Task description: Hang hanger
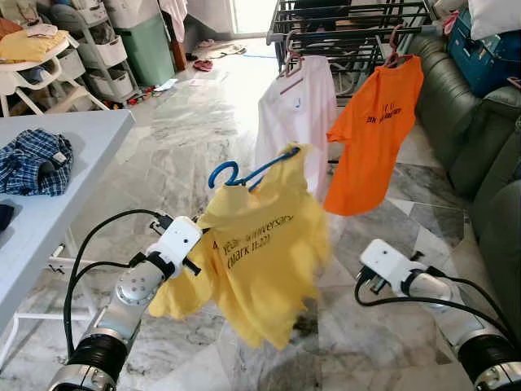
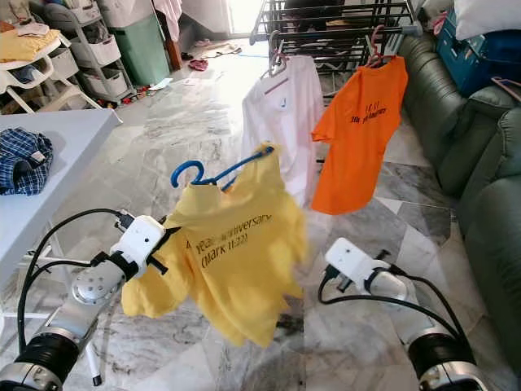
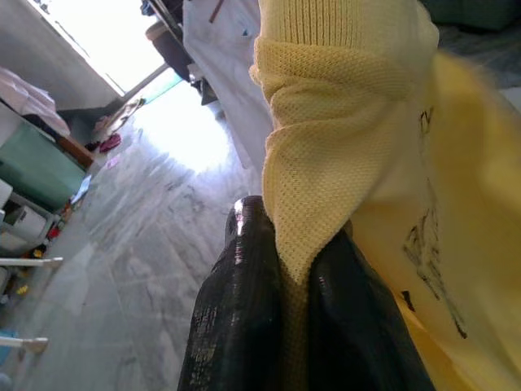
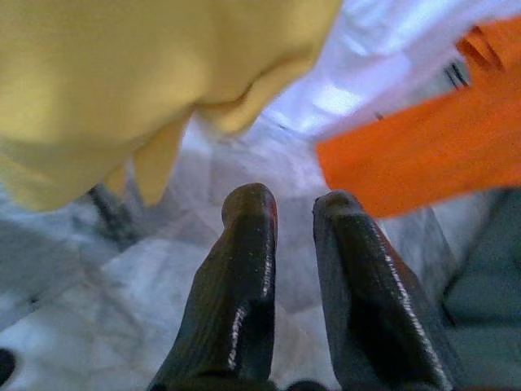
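The blue hanger (image 1: 244, 173) carries a yellow T-shirt (image 1: 260, 261) and hangs in mid-air over the marble floor (image 1: 187, 130), its hook curling up on the robot's left and its long axis sloping up toward the right. The left gripper (image 3: 281, 269) holds it from the left: its fingers (image 3: 236, 326) are pinched on a fold of the yellow fabric near the collar, so the shirt and hanger dangle from that 1 grip. The hook itself is free and points up and away from the robot.

The drying rack (image 1: 350, 24) stands ahead and to the right, well apart from the hanger, with a white shirt (image 1: 297, 114) and an orange shirt (image 1: 374, 138) already hung from it. Judging by this, the hook must travel forward, right and upward to reach a bar, and the left arm is the one placed to carry it.

The right gripper (image 4: 297, 220) hovers low near the shirt's right hem, fingers slightly apart and gripping nothing. A table (image 1: 81, 155) with a plaid garment (image 1: 32, 163) stands to the left.
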Robot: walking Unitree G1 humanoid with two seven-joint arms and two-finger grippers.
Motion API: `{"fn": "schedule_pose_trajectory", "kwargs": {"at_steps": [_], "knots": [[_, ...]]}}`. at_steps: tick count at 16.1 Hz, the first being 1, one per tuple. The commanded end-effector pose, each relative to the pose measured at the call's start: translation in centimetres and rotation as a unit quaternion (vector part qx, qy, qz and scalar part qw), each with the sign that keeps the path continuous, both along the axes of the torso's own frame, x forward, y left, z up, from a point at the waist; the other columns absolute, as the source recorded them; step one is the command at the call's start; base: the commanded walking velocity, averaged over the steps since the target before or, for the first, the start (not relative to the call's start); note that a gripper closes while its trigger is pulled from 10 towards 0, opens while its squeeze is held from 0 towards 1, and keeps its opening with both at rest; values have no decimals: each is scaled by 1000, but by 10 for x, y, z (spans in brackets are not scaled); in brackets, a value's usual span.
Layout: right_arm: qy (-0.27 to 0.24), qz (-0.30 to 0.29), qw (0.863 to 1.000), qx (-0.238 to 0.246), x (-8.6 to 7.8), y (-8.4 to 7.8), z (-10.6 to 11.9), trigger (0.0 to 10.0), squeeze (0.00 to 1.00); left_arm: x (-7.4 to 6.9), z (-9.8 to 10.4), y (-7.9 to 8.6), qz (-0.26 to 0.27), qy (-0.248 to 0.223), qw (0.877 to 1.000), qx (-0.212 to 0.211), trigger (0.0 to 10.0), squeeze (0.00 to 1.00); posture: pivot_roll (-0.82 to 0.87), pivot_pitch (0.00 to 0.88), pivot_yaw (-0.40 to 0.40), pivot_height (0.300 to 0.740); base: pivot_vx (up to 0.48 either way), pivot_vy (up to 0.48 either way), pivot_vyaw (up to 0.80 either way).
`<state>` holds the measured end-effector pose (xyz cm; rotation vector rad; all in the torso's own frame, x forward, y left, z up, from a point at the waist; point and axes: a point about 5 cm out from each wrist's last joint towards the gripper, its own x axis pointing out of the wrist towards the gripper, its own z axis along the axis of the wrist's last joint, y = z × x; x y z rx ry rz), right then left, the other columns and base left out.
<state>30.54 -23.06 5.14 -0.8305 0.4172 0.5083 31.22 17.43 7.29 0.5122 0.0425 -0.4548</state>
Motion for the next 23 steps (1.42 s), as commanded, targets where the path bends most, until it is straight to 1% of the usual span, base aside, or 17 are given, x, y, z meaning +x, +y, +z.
{"fn": "schedule_pose_trajectory", "kwargs": {"at_steps": [1, 3, 4, 5, 6, 7, 8, 9, 12, 14, 15, 16, 17, 18, 19, 20, 23], "knots": [[-3, 13, 1000, 10, 3, 4, 6, 10000, 1000, 2, 10, 0, -2, -33, 999, 0, 10000, 0, -150, 0, 92, 740, 0, 0, 0], [-30, -25, 996, 83, 16, 8, 23, 10000, 1000, -1, 8, -4, -20, -39, 999, 17, 10000, 0, -151, 0, 93, 740, 0, 0, 0], [-68, -62, 986, 137, 28, 9, 39, 10000, 1000, -3, 7, -6, -30, -44, 998, 25, 10000, 0, -151, 0, 95, 740, 0, 0, 0], [-104, -92, 975, 171, 36, 9, 53, 10000, 1000, -5, 6, -7, -37, -46, 998, 34, 10000, 0, -150, 0, 96, 740, 0, 0, 0], [-131, -117, 966, 188, 42, 7, 62, 10000, 1000, -7, 5, -7, -41, -46, 997, 36, 10000, 0, -149, 0, 96, 740, 0, 0, 0], [-163, -155, 952, 210, 48, 3, 72, 10000, 1000, -9, 5, -10, -50, -52, 997, 35, 10000, 0, -147, 0, 95, 740, 0, 0, 0], [-175, -174, 941, 230, 51, 2, 77, 10000, 1000, -11, 6, -12, -58, -56, 996, 33, 10000, 0, -145, 0, 96, 740, 0, 0, 0], [-189, -206, 918, 282, 57, 3, 86, 10000, 1000, -15, 7, -18, -73, -64, 995, 27, 10000, 0, -142, 0, 95, 740, 0, 0, 0], [-178, -202, 907, 325, 61, 16, 87, 10000, 1000, -21, 7, -26, -90, -68, 993, 20, 10000, 0, -139, 0, 92, 740, 0, 0, 0], [-151, -175, 905, 358, 61, 31, 86, 10000, 1000, -24, 6, -29, -97, -69, 993, 19, 10000, 0, -141, 0, 92, 740, 0, 0, 0], [-139, -161, 906, 366, 61, 37, 85, 10000, 953, -25, 5, -30, -99, -69, 993, 18, 10000, 0, -143, 0, 93, 740, 0, 0, 0], [-116, -138, 907, 380, 58, 48, 81, 10000, 718, -26, 5, -32, -102, -68, 992, 18, 10000, 0, -142, 0, 91, 740, 0, 0, 0], [-105, -128, 906, 390, 57, 52, 79, 10000, 682, -26, 5, -33, -104, -67, 992, 19, 10000, 0, -142, 0, 91, 740, 0, 0, 0], [-98, -115, 908, 392, 55, 58, 78, 10000, 361, -26, 5, -34, -108, -66, 992, 19, 10000, 0, -144, 0, 93, 740, 0, 0, 0], [-94, -107, 909, 392, 53, 61, 78, 10000, 361, -27, 4, -35, -109, -66, 992, 20, 10000, 0, -144, 0, 93, 740, 0, 0, 0], [-92, -111, 907, 395, 52, 62, 77, 10000, 310, -28, 4, -35, -113, -65, 991, 18, 10000, 0, -146, 0, 95, 740, 0, 0, 0], [-80, -116, 907, 398, 49, 67, 72, 10000, 302, -30, 0, -36, -116, -59, 991, 21, 10000, 0, -147, 0, 97, 740, 0, 0, 0]]}}
